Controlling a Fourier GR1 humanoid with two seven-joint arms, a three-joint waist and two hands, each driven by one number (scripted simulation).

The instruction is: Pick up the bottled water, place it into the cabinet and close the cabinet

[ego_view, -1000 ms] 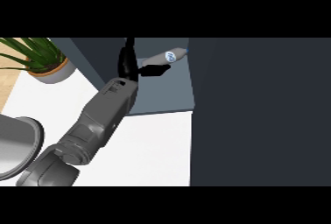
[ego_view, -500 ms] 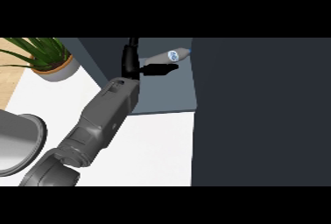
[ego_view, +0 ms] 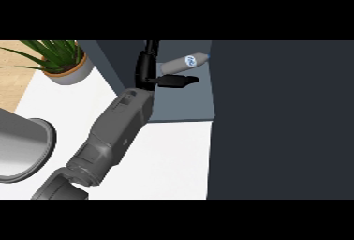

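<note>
The bottled water (ego_view: 181, 64) lies on its side on the cabinet (ego_view: 181, 103) floor, clear with a blue-and-white label and its cap pointing right. My left hand (ego_view: 143, 70) is inside the cabinet just left of the bottle, fingers straight and pointing away from me, thumb (ego_view: 176, 80) stretched right just below the bottle. The hand is open and holds nothing; I cannot tell whether the thumb touches the bottle. The dark cabinet door (ego_view: 276, 117) stands open and fills the right side of the view. My right hand does not show.
A potted plant (ego_view: 61, 63) stands at the back left on the white counter (ego_view: 173, 154). A grey metal pot (ego_view: 21, 150) sits at the left edge, beside my forearm (ego_view: 114, 136).
The left hand has shifted slightly right and back toward the cabinet's front, its fingers more upright. The bottle has stayed lying in the same place in the cabinet.
</note>
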